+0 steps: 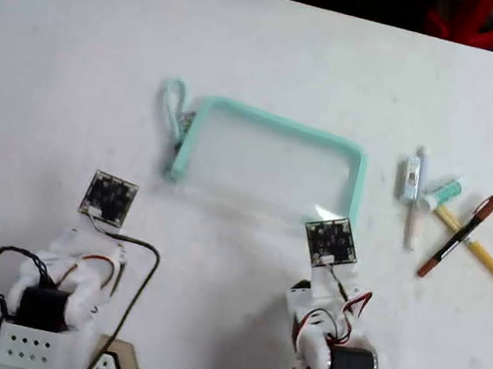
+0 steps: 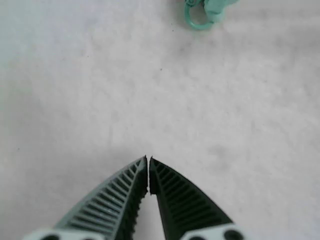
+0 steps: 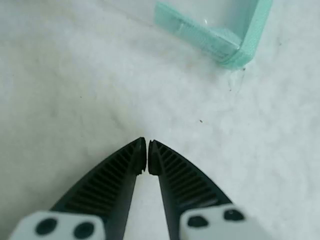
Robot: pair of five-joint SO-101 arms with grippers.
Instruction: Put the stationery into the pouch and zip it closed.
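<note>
Left arm (image 1: 49, 303) sits at the near-left of the counter (image 1: 62, 37). Left tool (image 2: 148, 175): tips pressed together, nothing between them, over bare counter. Pouch pull loop (image 2: 200, 17) lies ahead of it, well apart.

Pouch (image 1: 271, 155): clear, with teal edging, flat mid-counter, loop at its left end. Can't tell if the zip is open.

Right arm (image 1: 334, 363) is near-right. Right tool (image 3: 147, 157): tips together, empty, just short of the pouch's near-right corner, not touching.

Stationery is right of the pouch, all on the counter, none inside:
- small white and light-blue item, nearest the pouch
- white pen, just right of it
- small teal-capped tube (image 1: 441, 193), beside the pen
- yellow pen (image 1: 490, 264)
- dark marker (image 1: 457, 236) with red-brown ends, lying across the yellow pen
</note>
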